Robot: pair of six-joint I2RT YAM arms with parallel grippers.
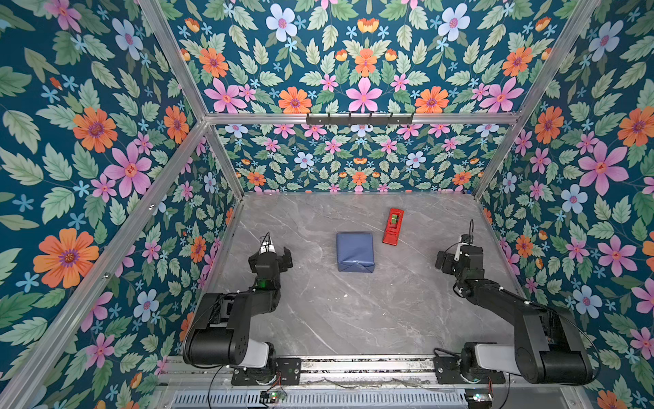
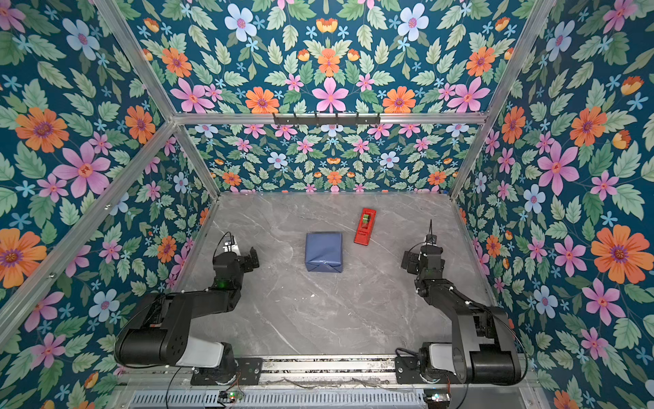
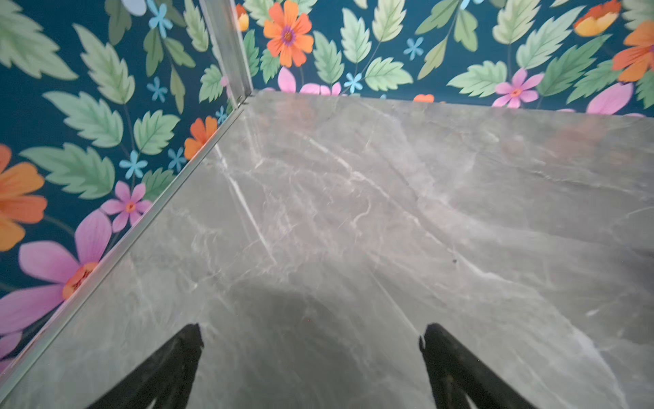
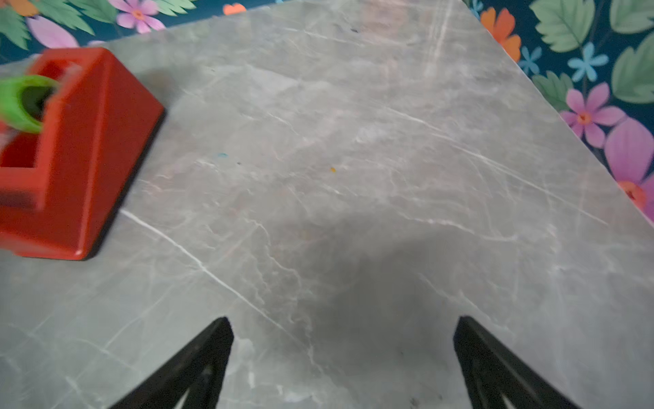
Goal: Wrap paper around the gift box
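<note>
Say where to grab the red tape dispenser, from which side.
Probably across the narrow width of the tape dispenser, mid-body, from above with the nearer, open right gripper. It lies long and slim; both long sides are free, the wrapped box apart.

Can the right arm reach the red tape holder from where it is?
Probably yes. Only bare table lies between the right gripper and the red tape holder. Its jaws stand open, and the wrapped gift box sits off to one side, not in the way.

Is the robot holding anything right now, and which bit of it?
Nothing is held. The left gripper and the right gripper are both open over the table, and the wrapped gift box sits alone between them.
</note>
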